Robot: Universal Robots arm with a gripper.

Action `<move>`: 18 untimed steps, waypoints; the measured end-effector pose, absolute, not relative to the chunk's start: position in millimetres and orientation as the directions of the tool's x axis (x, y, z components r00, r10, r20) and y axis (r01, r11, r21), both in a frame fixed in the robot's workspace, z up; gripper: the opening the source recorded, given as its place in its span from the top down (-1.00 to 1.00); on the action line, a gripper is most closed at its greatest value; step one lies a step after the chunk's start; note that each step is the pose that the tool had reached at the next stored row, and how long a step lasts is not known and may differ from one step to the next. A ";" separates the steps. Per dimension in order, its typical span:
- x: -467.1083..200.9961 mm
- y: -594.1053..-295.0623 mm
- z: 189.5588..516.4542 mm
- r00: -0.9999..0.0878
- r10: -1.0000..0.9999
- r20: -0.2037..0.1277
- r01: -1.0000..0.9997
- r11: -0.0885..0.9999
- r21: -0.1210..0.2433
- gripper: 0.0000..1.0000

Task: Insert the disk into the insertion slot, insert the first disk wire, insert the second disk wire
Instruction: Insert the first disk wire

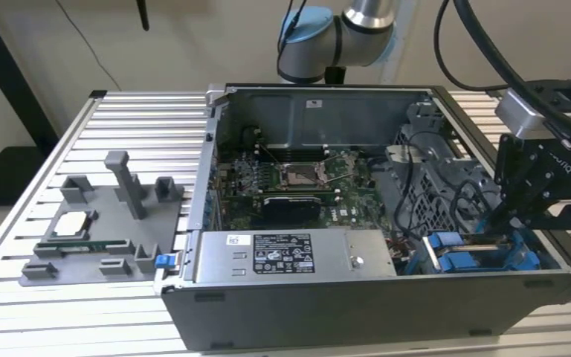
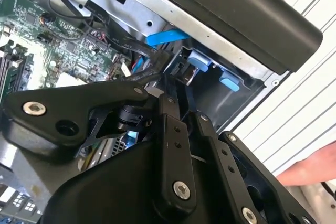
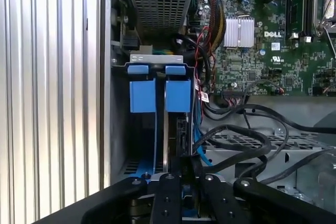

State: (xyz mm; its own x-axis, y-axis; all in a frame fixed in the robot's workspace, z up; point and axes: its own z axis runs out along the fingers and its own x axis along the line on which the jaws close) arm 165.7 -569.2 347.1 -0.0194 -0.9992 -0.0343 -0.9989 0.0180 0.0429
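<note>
In the exterior view, the open computer case (image 1: 365, 305) lies on a slatted aluminium worktop (image 1: 137, 126). The end effector (image 1: 499, 219) reaches down into the insertion slot (image 1: 523, 260), in the case corner at the exterior view's right. The power supply box (image 1: 285, 256) sits just beside that slot. Black cables (image 1: 415, 204) loop between the slot and the motherboard (image 1: 296, 178). A grey fixture tray (image 1: 97, 238) stands well apart, outside the case.

In the second wrist view, the end effector (image 2: 176, 85) points at the slot's blue tabs (image 2: 197, 61). A blue data cable (image 2: 165, 38) crosses close by, under the case rim (image 2: 236, 14). A person's hand (image 2: 310, 170) rests outside the case, near the arm's path.

In the first wrist view, the disk (image 3: 178, 97) appears to be seated on edge in the slot, with its blue frame showing. The end effector (image 3: 182, 163) hangs directly over it. It is closed, but whether it is gripping something cannot be told.

The disk is probably stiff, dense and sensitive to shock, with smooth metal faces that would slip. Its blue plastic frame looks like the safer place to take hold. The blue data cable (image 3: 198, 142) and the black cables (image 3: 247, 140) are limp, with small connectors. They crowd the slot's open side, where they could snag.
</note>
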 end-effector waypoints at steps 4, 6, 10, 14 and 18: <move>165.7 -569.1 346.5 -0.020 -0.999 -0.035 -0.999 0.019 0.043 1.00; 165.7 -569.1 345.7 -0.022 -0.999 -0.035 -0.999 0.020 0.043 1.00; 165.8 -569.1 344.2 -0.026 -0.999 -0.035 -0.999 0.025 0.043 1.00; 165.8 -569.1 343.1 -0.031 -0.999 -0.036 -0.999 0.030 0.043 1.00; 165.8 -569.1 342.4 -0.036 -0.998 -0.044 -0.998 0.034 0.043 1.00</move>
State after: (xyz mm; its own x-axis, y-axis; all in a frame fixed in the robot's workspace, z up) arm 165.8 -569.1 342.4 -0.0363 -0.9984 -0.0440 -0.9985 0.0344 0.0434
